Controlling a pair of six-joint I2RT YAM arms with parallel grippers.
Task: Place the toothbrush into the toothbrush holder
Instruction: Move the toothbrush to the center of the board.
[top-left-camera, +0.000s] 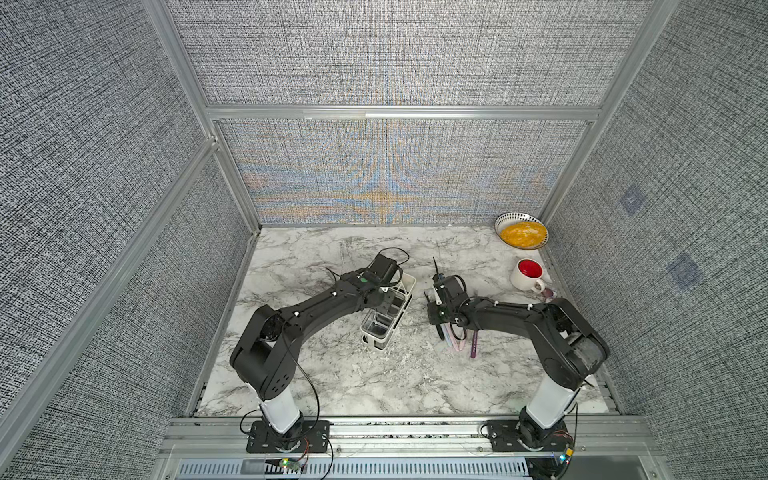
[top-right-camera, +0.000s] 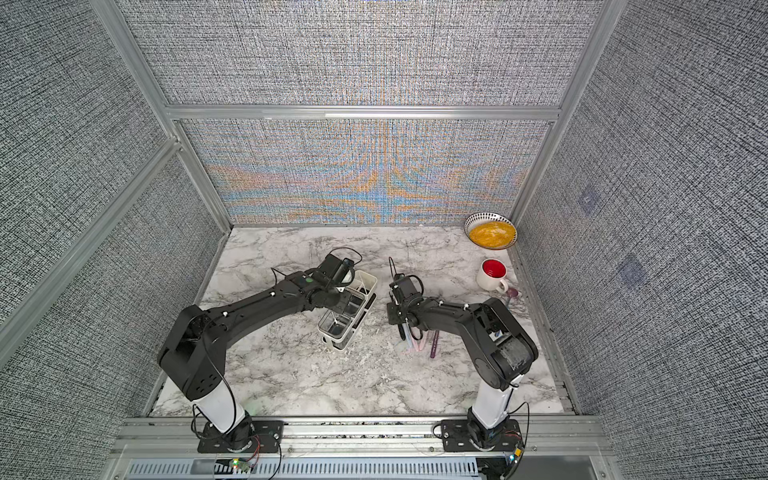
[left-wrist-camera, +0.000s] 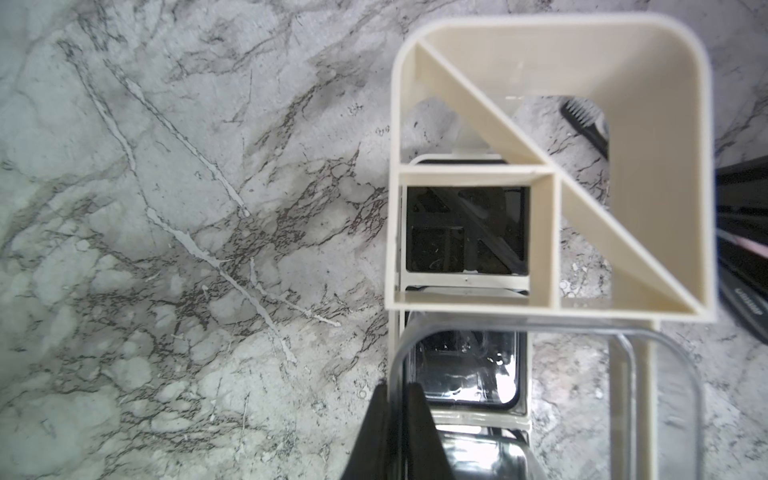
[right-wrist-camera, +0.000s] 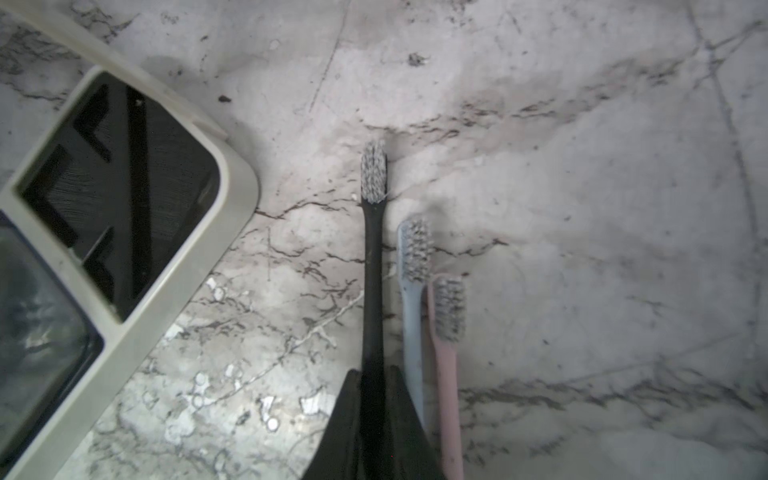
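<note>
The white toothbrush holder (top-left-camera: 409, 282) stands at mid-table and holds clear square cups. In the left wrist view my left gripper (left-wrist-camera: 398, 397) is shut on the holder's (left-wrist-camera: 623, 104) side wall, at the rim of a clear cup (left-wrist-camera: 465, 374). A black toothbrush (right-wrist-camera: 372, 270) points away from my right gripper (right-wrist-camera: 375, 386), which is shut on its handle. It runs beside a blue toothbrush (right-wrist-camera: 411, 316) and a pink one (right-wrist-camera: 446, 374) that lie on the marble. I cannot tell whether the black one is off the table. In both top views the right gripper (top-left-camera: 437, 322) sits right of the holder (top-right-camera: 370, 279).
A purple toothbrush (top-left-camera: 473, 343) lies just right of the pink one. A white mug with a red inside (top-left-camera: 528, 276) and a patterned bowl of yellow food (top-left-camera: 521, 232) stand at the back right. The holder's corner (right-wrist-camera: 166, 270) is close to the black toothbrush's head.
</note>
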